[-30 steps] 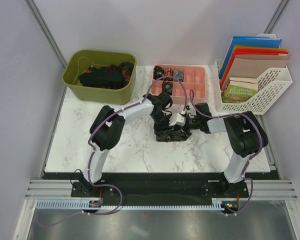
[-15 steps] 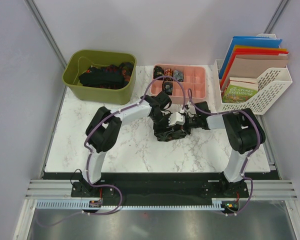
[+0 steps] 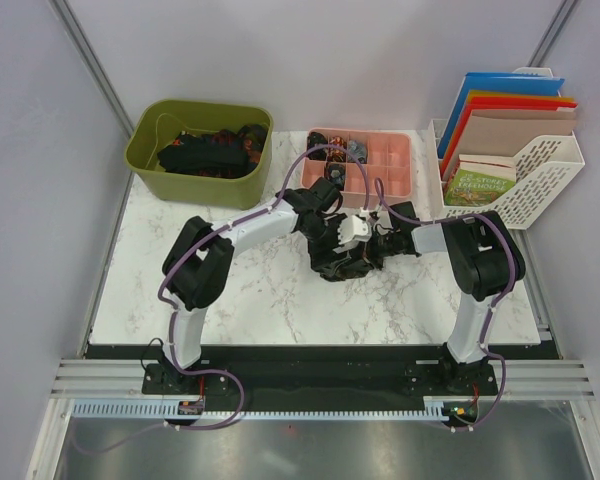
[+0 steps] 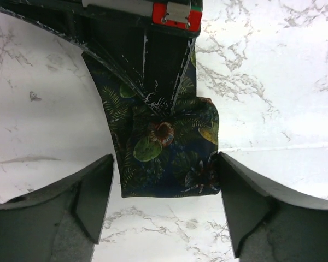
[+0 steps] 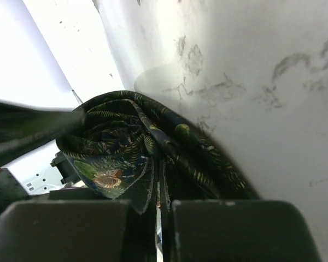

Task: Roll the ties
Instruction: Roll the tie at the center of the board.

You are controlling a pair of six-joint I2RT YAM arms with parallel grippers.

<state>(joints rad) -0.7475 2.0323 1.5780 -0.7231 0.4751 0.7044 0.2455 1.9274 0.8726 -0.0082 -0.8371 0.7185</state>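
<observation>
While the right jaws are clamped on the tie at mid-desk, the left jaws hang wide astride it.
My guess: the left should close low on the folded end and turn it snugly. Open desk lies on the near side, but the pink tray stands just behind.

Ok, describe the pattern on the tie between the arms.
The tie: dark navy with green leaves and flowers; left wrist view.
</observation>
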